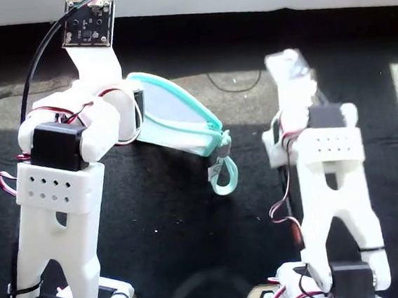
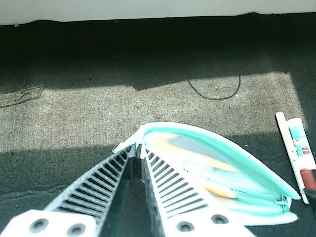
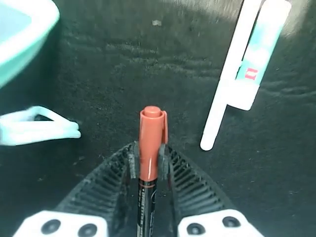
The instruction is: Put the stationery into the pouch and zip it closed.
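Observation:
A mint-green pouch (image 2: 222, 168) lies on the dark mat with its mouth open, and an orange pencil (image 2: 219, 189) shows inside. My left gripper (image 2: 137, 150) is shut on the pouch's rim at its end; the high view shows the pouch (image 1: 175, 123) lifted at that side. My right gripper (image 3: 148, 153) is shut on a red-brown marker (image 3: 149, 143), held just above the mat near the pouch's wrist strap (image 3: 39, 129). A white pen (image 3: 229, 89) and a white and teal tube (image 3: 261, 54) lie side by side on the mat beyond the marker.
The strap loop (image 1: 223, 175) hangs from the pouch's zipper end between the two arms. A thin dark cable (image 2: 217, 91) curls on the mat behind the pouch. Bright sunlit patches cross the black mat (image 1: 185, 221).

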You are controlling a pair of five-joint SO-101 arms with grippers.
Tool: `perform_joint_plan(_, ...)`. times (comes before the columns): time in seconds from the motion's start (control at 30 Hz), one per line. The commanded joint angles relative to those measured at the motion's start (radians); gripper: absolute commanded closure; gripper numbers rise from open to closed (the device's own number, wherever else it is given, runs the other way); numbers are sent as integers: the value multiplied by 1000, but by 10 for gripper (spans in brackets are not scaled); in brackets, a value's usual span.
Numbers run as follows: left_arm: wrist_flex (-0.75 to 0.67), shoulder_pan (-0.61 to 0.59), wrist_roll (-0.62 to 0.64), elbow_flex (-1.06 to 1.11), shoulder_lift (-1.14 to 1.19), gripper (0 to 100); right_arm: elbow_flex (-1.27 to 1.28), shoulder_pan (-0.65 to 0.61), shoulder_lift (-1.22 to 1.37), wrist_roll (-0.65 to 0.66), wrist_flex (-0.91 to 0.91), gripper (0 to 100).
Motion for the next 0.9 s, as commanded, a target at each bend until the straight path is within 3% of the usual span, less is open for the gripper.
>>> perform_joint_plan(0.0,8,2,5,35,18,990,225,-2,19,-3,-257,993)
perform_joint_plan(0.2,8,2,5,35,18,990,160,-13,255,-3,-245,987)
perform_joint_plan(0.4,6,2,5,35,16,990,-139,-15,521,-5,-42,855)
perform_joint_plan(0.6,2,2,5,35,16,990,-403,-16,685,-6,99,855)
perform_joint_plan(0.87,0,2,5,35,16,990,-432,-16,774,-5,120,859)
